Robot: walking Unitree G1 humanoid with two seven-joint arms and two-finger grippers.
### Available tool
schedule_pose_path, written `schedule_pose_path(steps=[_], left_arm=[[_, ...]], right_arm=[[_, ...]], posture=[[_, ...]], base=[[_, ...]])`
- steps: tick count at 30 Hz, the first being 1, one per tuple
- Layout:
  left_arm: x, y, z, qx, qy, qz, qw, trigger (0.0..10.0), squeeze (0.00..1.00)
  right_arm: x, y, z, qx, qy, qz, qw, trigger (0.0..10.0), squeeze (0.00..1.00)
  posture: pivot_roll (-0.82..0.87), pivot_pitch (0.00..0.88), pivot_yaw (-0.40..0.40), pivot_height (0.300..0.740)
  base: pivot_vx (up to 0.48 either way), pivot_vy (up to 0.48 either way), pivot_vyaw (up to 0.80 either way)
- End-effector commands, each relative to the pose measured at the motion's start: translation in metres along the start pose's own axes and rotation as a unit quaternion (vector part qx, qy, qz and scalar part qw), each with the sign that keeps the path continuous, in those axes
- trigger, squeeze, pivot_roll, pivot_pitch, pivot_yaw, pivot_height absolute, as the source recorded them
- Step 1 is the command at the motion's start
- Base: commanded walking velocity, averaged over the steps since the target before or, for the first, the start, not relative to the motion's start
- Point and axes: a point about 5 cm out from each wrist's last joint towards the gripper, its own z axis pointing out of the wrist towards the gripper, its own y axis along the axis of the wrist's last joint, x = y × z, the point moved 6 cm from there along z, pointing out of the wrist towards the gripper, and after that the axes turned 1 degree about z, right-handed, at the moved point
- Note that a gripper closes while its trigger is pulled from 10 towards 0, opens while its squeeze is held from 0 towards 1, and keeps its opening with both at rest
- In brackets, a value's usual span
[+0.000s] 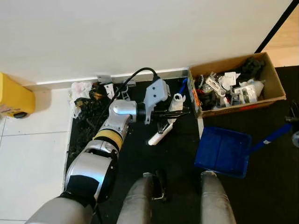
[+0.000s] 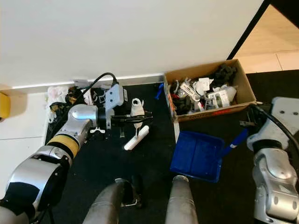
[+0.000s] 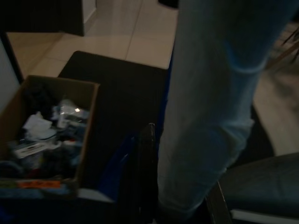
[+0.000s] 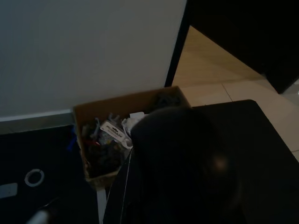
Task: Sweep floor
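A white hand brush (image 1: pixel 164 126) stands tilted on the black mat, its top leaning toward the wall. My left gripper (image 1: pixel 176 112) reaches forward and is shut across the brush's upper part; in the left wrist view one black finger (image 3: pixel 146 163) lies beside the pale, blurred brush (image 3: pixel 210 93). A blue dustpan (image 1: pixel 223 150) rests on the mat to the right, its handle (image 2: pixel 237 138) pointing at my right gripper (image 2: pixel 248 122), which looks shut on the handle's end. Dark debris and crumpled paper (image 1: pixel 88 106) are piled by the wall on the left.
A cardboard box (image 1: pixel 276 86) full of rubbish sits against the wall at the right. A yellow object (image 1: pixel 14 99) stands at the far left on white tiles (image 1: pixel 28 158). My two legs (image 1: pixel 140 201) show at the bottom. A white ring (image 4: pixel 33 177) lies on the mat.
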Motion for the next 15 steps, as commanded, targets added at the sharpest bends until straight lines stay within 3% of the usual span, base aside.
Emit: schedule_pose_path(steps=[1,3,5,6,7,8,9,12,15], left_arm=[[-0.009,-0.004,-0.003,-0.02,-0.012,-0.028,0.999,10.0,0.0],[-0.008,0.0,-0.005,-0.025,-0.012,-0.023,0.999,10.0,0.0],[-0.001,0.009,-0.013,-0.03,0.003,-0.002,1.0,10.0,0.0],[-0.001,0.009,-0.013,-0.03,0.003,-0.002,1.0,10.0,0.0],[0.007,0.018,-0.022,-0.027,0.024,0.03,0.999,10.0,0.0],[0.013,0.021,-0.027,-0.02,0.04,0.05,0.998,10.0,0.0],[0.013,0.021,-0.027,-0.02,0.04,0.05,0.998,10.0,0.0],[0.029,0.035,-0.047,-0.006,0.091,0.11,0.99,10.0,0.0],[0.036,0.041,-0.056,-0.002,0.119,0.125,0.985,10.0,0.0]], right_arm=[[0.026,-0.025,-0.001,0.037,0.041,0.027,0.998,10.0,0.0],[0.034,-0.024,0.002,0.032,0.051,0.033,0.998,10.0,0.0],[0.053,-0.019,0.01,0.016,0.075,0.051,0.996,10.0,0.0],[0.053,-0.019,0.01,0.016,0.075,0.051,0.996,10.0,0.0],[0.07,-0.014,0.016,0.003,0.094,0.065,0.993,10.0,0.0],[0.076,-0.012,0.018,-0.002,0.101,0.07,0.992,10.0,0.0],[0.076,-0.012,0.018,-0.002,0.101,0.07,0.992,10.0,0.0],[0.094,-0.008,0.023,-0.015,0.121,0.093,0.988,10.0,0.0],[0.103,-0.005,0.024,-0.022,0.133,0.103,0.985,10.0,0.0]], posture=[[-0.05,0.408,0.141,0.74],[-0.04,0.403,0.142,0.74],[0.0,0.366,0.149,0.74],[0.0,0.366,0.149,0.74],[0.03,0.346,0.154,0.74],[0.03,0.34,0.155,0.74],[0.03,0.34,0.155,0.74],[0.07,0.295,0.167,0.74],[0.08,0.284,0.169,0.74]], base=[[0.0,0.0,0.0],[0.0,0.0,0.0],[0.0,0.0,0.0],[0.0,0.0,0.0],[0.0,0.0,0.0],[0.0,0.0,0.0],[0.0,0.0,0.0],[0.0,0.0,0.0],[0.0,0.0,0.0]])
